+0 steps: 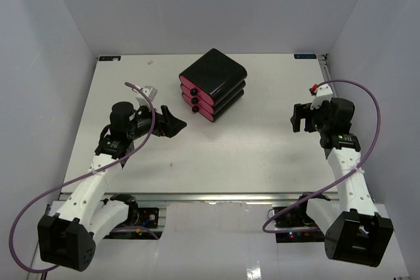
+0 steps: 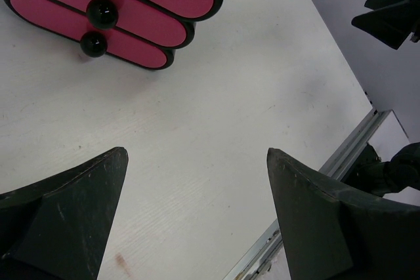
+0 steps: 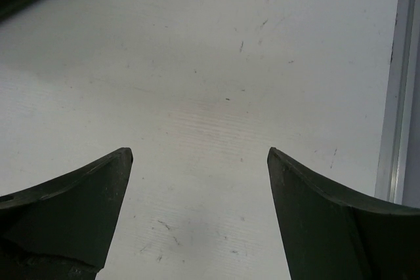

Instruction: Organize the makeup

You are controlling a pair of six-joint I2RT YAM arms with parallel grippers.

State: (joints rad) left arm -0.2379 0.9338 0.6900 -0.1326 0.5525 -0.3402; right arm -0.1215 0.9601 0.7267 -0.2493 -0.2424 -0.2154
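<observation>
No makeup shows in any view. A black box with three pink drawers, all pushed in, stands at the back middle of the white table. The left wrist view shows its pink fronts and black knobs. My left gripper is open and empty, left of the box and pointing toward it; only bare table lies between its fingers. My right gripper is open and empty over the right side of the table, well apart from the box.
White walls close in the table on three sides. A metal rail runs along the table's near edge, and another strip shows at the right of the right wrist view. The right gripper's fingers appear top right in the left wrist view.
</observation>
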